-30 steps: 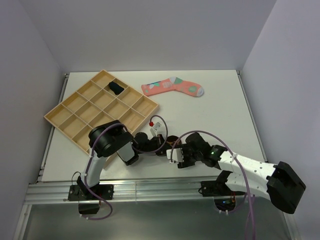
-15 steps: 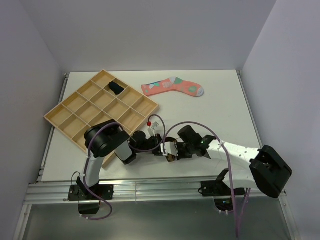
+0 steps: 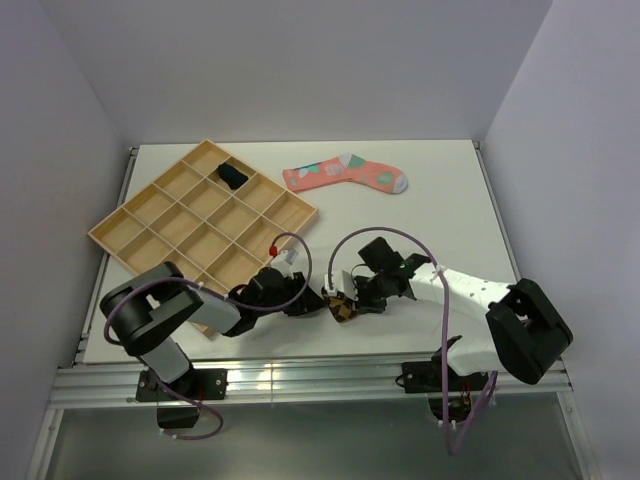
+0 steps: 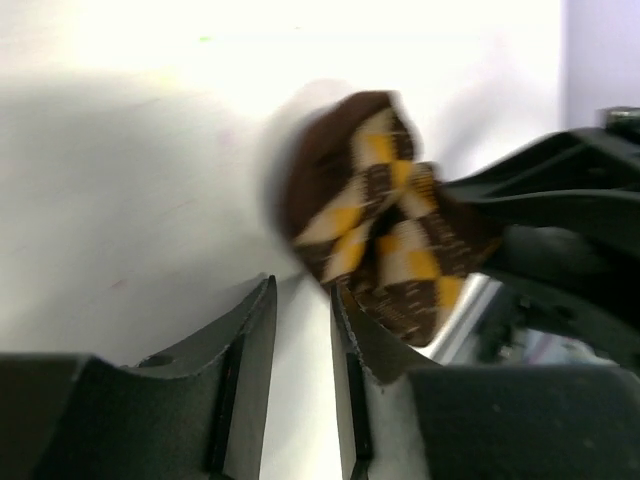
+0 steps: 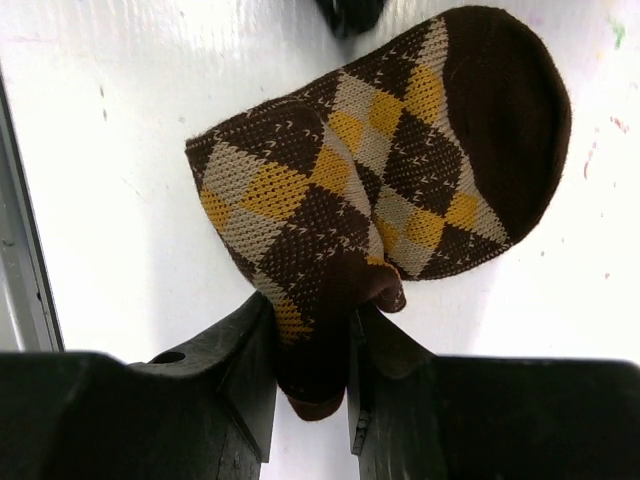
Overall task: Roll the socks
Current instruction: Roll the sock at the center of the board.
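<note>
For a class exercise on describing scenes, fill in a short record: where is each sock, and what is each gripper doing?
brown diamond sock: partly folded, on the table, near edge
right gripper: shut on the brown diamond sock
left gripper: nearly shut, empty, beside that sock
pink sock: flat, far side of the table
navy sock: in a far compartment of the wooden tray

brown-and-orange diamond-patterned sock (image 5: 400, 190): matt knitted cloth. white table (image 5: 110, 180): smooth, slight sheen. pale compartment tray (image 3: 190, 215): wood. right gripper (image 5: 312, 345): matt black plastic.
</note>
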You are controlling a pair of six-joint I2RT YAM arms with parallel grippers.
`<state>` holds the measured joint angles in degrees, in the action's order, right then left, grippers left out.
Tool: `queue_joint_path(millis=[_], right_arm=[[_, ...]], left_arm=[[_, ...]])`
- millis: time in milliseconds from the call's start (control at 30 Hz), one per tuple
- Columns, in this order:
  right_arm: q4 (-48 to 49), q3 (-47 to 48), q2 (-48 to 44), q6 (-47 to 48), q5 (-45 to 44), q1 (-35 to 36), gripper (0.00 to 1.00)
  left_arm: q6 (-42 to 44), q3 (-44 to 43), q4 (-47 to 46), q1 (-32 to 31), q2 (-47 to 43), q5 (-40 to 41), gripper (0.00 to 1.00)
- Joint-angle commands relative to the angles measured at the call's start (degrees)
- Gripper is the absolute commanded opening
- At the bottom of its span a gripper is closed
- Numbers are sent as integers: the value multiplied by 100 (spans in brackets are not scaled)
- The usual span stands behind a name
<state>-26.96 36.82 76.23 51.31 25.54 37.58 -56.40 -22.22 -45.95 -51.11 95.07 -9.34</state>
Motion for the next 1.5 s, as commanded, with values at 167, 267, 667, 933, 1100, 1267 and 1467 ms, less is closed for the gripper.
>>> queue_joint_path(millis=[167,267,667,933,1100,1267,1467], right_arm=[[-599,9,-345,-174,-322,-58,10],[-740,123,-380,-244,-339,-32,11],[-1653,1142,1112,-455,205,-75,11],[-2629,2399,3018,-701,944,-637,11],[-2551,2707,3547,-1167,699,-884,11],[-2569,2901,3917,-1394,549,-981,6],[-2867,3252,4216,-1571,469,-1042,9]], left_arm=[[279,-221,588,-329,125,830,34],[261,-485,377,-364,538,733,33],[384,-1197,413,-364,1304,513,14],[744,-1048,-334,-356,1532,30,13],[719,-548,-1344,-356,1559,-120,25],[780,50,-2049,-356,1322,98,35],[981,762,-2086,-452,663,406,38]])
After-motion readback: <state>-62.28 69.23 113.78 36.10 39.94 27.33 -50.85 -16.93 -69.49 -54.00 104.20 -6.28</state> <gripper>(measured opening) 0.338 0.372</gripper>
